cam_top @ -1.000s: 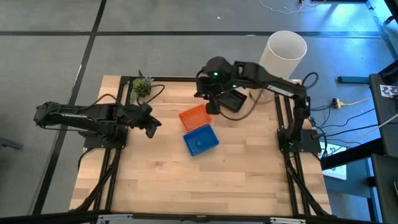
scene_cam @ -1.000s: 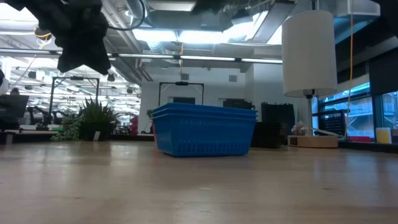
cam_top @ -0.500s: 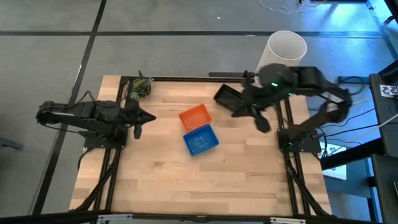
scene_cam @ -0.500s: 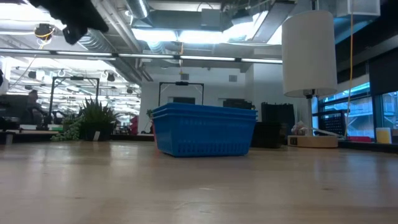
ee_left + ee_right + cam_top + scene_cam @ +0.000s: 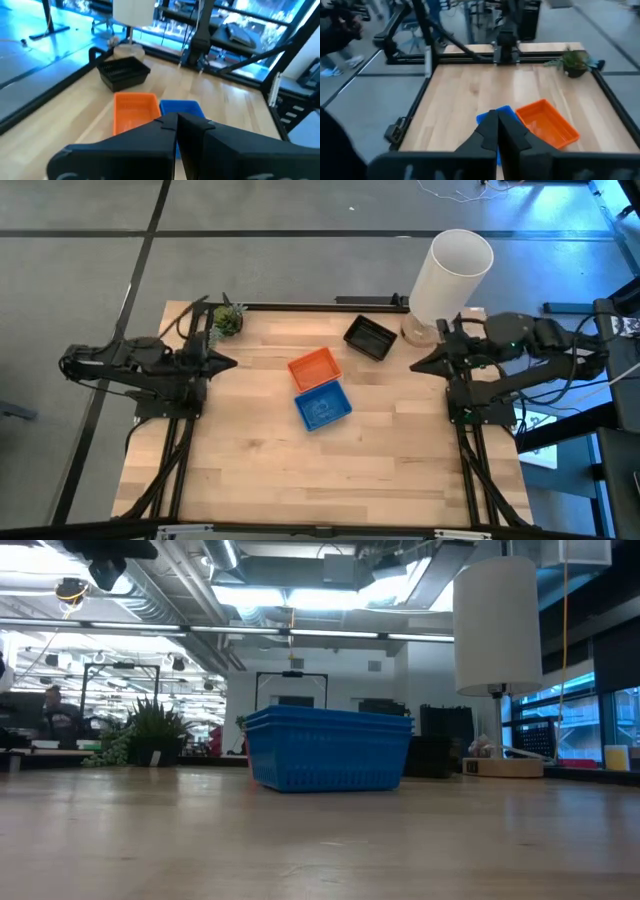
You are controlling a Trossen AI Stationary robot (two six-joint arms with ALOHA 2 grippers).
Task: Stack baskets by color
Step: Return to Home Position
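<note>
You have the blue baskets [image 5: 323,405] at mid-table [image 5: 300,470]. The low view shows two rims nested one in the other, with mesh walls. The orange baskets [image 5: 315,367] sit just beside them, toward the back. How many are stacked there I cannot tell. The black basket [image 5: 369,337] lies apart, near the foot of the white cylinder [image 5: 450,275].

Your left gripper [image 5: 228,363] hangs at the table's left edge and your right gripper [image 5: 420,365] at its right edge. Each has its fingers pressed together, empty and touching nothing.

In the low view, the blue stack hides the orange one.
</note>
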